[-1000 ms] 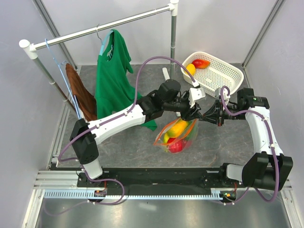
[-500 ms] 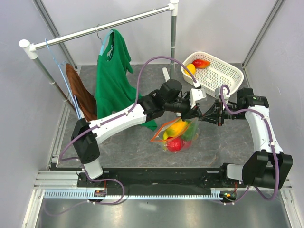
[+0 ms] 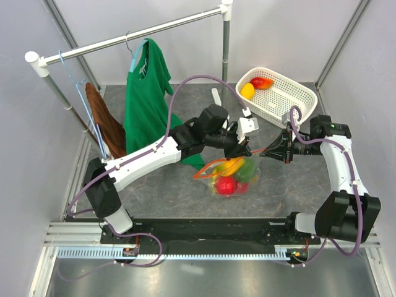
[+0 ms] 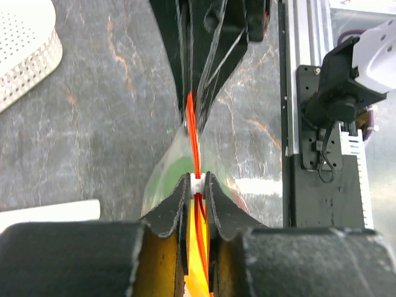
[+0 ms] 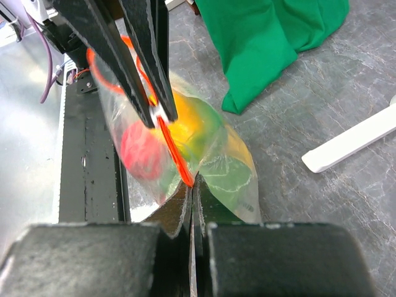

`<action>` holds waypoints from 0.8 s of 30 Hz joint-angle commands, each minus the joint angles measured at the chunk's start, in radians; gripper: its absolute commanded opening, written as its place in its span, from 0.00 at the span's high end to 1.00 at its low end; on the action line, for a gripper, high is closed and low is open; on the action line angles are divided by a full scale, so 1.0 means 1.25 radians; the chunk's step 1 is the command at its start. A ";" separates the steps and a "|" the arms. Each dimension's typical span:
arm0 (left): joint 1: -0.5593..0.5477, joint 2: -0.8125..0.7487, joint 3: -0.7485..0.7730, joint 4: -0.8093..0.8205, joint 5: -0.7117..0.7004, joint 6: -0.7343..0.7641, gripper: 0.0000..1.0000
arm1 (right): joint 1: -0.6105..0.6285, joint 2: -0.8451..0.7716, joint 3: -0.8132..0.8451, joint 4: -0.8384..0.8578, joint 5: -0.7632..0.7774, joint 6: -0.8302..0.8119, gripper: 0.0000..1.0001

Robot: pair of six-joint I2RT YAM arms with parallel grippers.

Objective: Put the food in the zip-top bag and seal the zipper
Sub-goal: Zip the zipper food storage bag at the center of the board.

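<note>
The clear zip-top bag [image 3: 238,179] hangs between my grippers, just above the table. It holds a yellow banana bunch [image 3: 229,166], a red fruit [image 3: 224,185] and a green pepper [image 3: 245,171]. My left gripper [image 3: 242,148] is shut on the zipper's small white slider [image 4: 197,184]. The orange-red zipper [image 4: 192,117] runs taut from there to my right gripper [image 3: 268,150], which is shut on the bag's end corner [image 5: 193,183]. Behind the slider the strip gapes in a loop [image 3: 207,168]. A lemon [image 3: 247,91] and a mango [image 3: 262,82] lie in the white basket [image 3: 291,93].
A green shirt [image 3: 147,102] and a brown cloth [image 3: 104,124] hang from the rack at back left; the shirt's hem lies on the table [image 5: 272,43]. A white flat piece [image 5: 349,145] lies near the basket. The metal rail [image 4: 291,93] runs along the near edge.
My left gripper has slid left along the zipper, away from the right gripper, which has stayed in place. The bag hangs in about the same place.
</note>
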 commanded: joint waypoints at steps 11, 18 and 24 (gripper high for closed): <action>0.034 -0.148 -0.084 -0.162 -0.012 0.071 0.96 | -0.046 0.004 0.022 -0.016 -0.034 -0.073 1.00; 0.051 -0.223 -0.145 -0.227 -0.047 0.097 0.97 | -0.062 0.004 0.022 -0.019 -0.031 -0.079 1.00; 0.082 -0.299 -0.218 -0.274 -0.057 0.094 0.97 | -0.072 0.001 0.014 -0.022 -0.026 -0.094 1.00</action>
